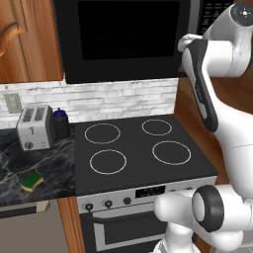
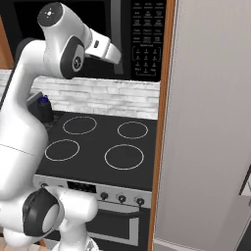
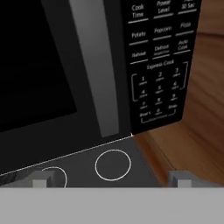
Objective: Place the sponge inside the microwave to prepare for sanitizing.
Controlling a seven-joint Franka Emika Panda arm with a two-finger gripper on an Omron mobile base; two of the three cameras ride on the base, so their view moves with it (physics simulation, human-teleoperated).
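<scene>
Sponge on the left counter, microwave shut, my arm raised at the microwave's right end.

Going left to right, I see the toaster (image 1: 34, 127) at the far left of the dark marble counter (image 1: 54, 168), a small dark jar (image 1: 61, 123) just beside it, and the sponge (image 1: 32, 181) lying green side up near the counter's front edge, well apart from both. The black stove (image 1: 138, 153) sits right of the counter. The microwave (image 1: 123, 39) hangs above the stove, door closed, its grey handle (image 3: 94, 65) left of the keypad (image 3: 159, 65). My gripper (image 3: 111, 179) faces the handle; its fingertips (image 3: 40, 180) stand wide apart, holding nothing.
</scene>
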